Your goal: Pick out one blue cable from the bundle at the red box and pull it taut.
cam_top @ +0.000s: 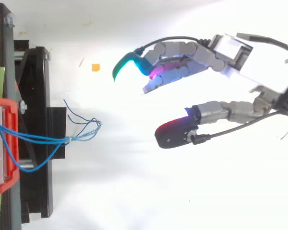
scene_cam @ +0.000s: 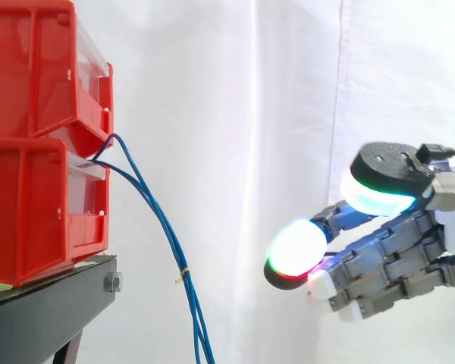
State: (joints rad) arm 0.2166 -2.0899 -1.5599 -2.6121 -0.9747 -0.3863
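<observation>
We find the hand [scene_cam: 390,258] spread open, well apart from the blue cables [scene_cam: 164,221].
The cables droop from between the stacked red bins [scene_cam: 38,152] on the black stand [scene_cam: 49,303], bunched together lower down.

Grey segmented robot hand [scene_cam: 394,254] with thick pads [scene_cam: 296,246] glowing white, green, red, magenta

We lose the blue cables [scene_cam: 184,271] at the side view's bottom edge, about 6 o'clock, hiding their lower ends. The red bins [scene_cam: 38,136] are cut at 9 and 12 o'clock, the black stand [scene_cam: 53,311] at 7 o'clock. The robot hand [scene_cam: 394,258] runs off at 3 o'clock. We cannot tell where the cables' upper ends are fixed inside the bins.
</observation>
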